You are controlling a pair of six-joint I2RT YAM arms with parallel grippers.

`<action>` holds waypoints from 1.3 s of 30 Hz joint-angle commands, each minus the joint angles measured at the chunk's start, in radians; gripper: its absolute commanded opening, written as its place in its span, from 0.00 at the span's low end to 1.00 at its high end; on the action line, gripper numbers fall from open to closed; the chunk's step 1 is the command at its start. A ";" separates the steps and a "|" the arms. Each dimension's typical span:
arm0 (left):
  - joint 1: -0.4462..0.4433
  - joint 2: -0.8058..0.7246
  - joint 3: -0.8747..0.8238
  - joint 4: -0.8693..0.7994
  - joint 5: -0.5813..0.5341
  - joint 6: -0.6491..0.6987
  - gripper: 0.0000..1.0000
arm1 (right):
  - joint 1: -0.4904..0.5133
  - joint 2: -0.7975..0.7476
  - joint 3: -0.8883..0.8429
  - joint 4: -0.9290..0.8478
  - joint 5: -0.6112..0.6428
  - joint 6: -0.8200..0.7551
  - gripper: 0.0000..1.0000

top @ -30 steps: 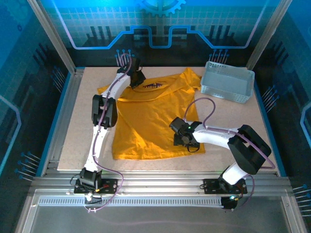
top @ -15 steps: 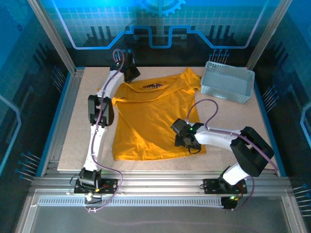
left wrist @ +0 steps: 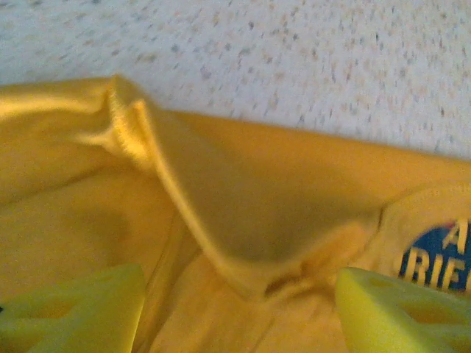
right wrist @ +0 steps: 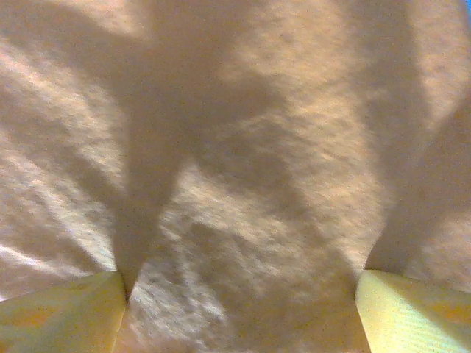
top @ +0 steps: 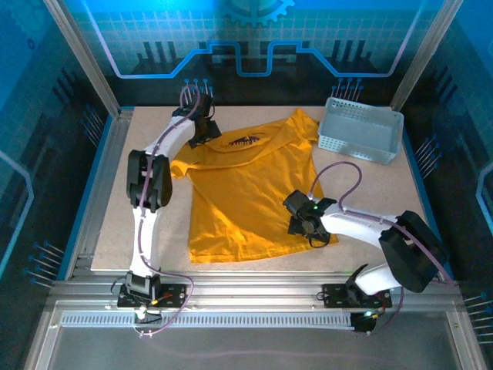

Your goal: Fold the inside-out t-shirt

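Yellow shirt (top: 243,193) spread on table (top: 112,223). Left gripper (top: 202,132), jaws apart, at shirt's 11 o'clock shoulder; right gripper (top: 300,226), jaws apart, 4 o'clock hem.

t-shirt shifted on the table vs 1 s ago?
Yes. The bottom hem of the t-shirt slid right, away from the left edge of the table, and slightly nearer; its sleeve by the basket stayed put.

On the mustard-yellow t-shirt (left wrist: 250,206), toward 12 o'clock, a blue print (left wrist: 436,259) shows cut-off white letters "A" and "RIE".
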 commanded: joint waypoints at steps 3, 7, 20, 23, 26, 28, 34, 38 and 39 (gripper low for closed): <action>-0.089 -0.330 -0.285 0.061 -0.076 0.084 0.73 | -0.031 -0.135 0.000 -0.081 0.050 -0.060 0.83; -0.237 -0.525 -0.558 0.109 -0.082 0.117 0.76 | -0.050 -0.254 0.003 -0.133 0.073 -0.084 0.83; -0.828 -0.705 -0.943 0.183 0.017 0.265 0.77 | -0.165 -0.449 -0.058 -0.118 -0.001 -0.103 0.83; -0.929 -0.680 -0.951 0.154 0.036 0.279 0.76 | -0.169 -0.449 -0.065 -0.096 -0.012 -0.104 0.83; -0.961 -0.635 -0.954 0.138 0.072 0.274 0.73 | -0.172 -0.438 -0.064 -0.084 -0.026 -0.111 0.83; -0.967 -0.609 -0.960 0.142 0.071 0.268 0.72 | -0.174 -0.436 -0.066 -0.080 -0.032 -0.111 0.83; -0.967 -0.526 -0.939 0.144 0.107 0.294 0.67 | -0.176 -0.439 -0.083 -0.065 -0.052 -0.106 0.83; -0.965 -0.486 -0.928 0.139 0.095 0.306 0.64 | -0.174 -0.438 -0.095 -0.053 -0.061 -0.100 0.83; -0.964 -0.479 -0.927 0.141 0.097 0.309 0.64 | -0.174 -0.436 -0.096 -0.050 -0.063 -0.099 0.83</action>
